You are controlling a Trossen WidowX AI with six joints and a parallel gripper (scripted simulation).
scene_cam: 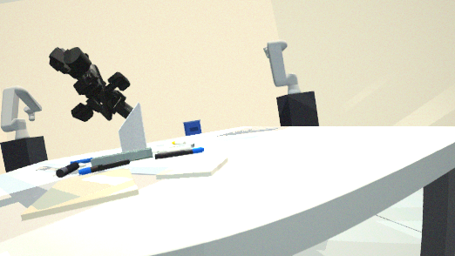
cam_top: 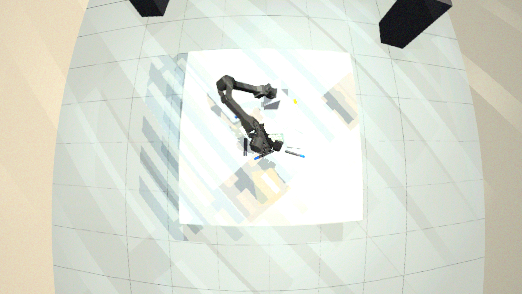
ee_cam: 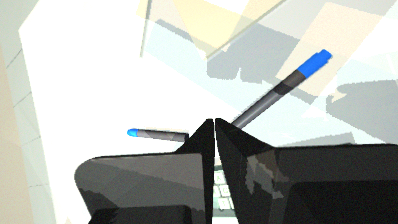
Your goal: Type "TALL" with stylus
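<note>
My gripper (ee_cam: pixel 213 124) (scene_cam: pixel 109 117) is shut, with nothing between its fingertips, above the desk near the keyboard. A dark pen with a blue end (cam_top: pixel 265 155) (scene_cam: pixel 105 166) (ee_cam: pixel 265 102) lies slantwise beside the keyboard; the fingers hide its other end in the wrist view. A second dark pen with a blue end (cam_top: pixel 295 153) (scene_cam: pixel 179 153) (ee_cam: pixel 160 135) lies to one side of it. Which one is the stylus I cannot tell. The pale green keyboard (cam_top: pixel 277 137) (scene_cam: pixel 122 157) (ee_cam: pixel 222 190) is partly hidden by the arm and fingers.
A black cylinder (cam_top: pixel 245 147) (scene_cam: pixel 67 170) lies beside the keyboard. A white upright panel (scene_cam: pixel 134 131) stands behind the keyboard. Flat pads (scene_cam: pixel 87 185) (scene_cam: pixel 196 167) lie toward the front. A blue box (scene_cam: pixel 192 128) and a small yellow thing (cam_top: pixel 295 101) are farther back.
</note>
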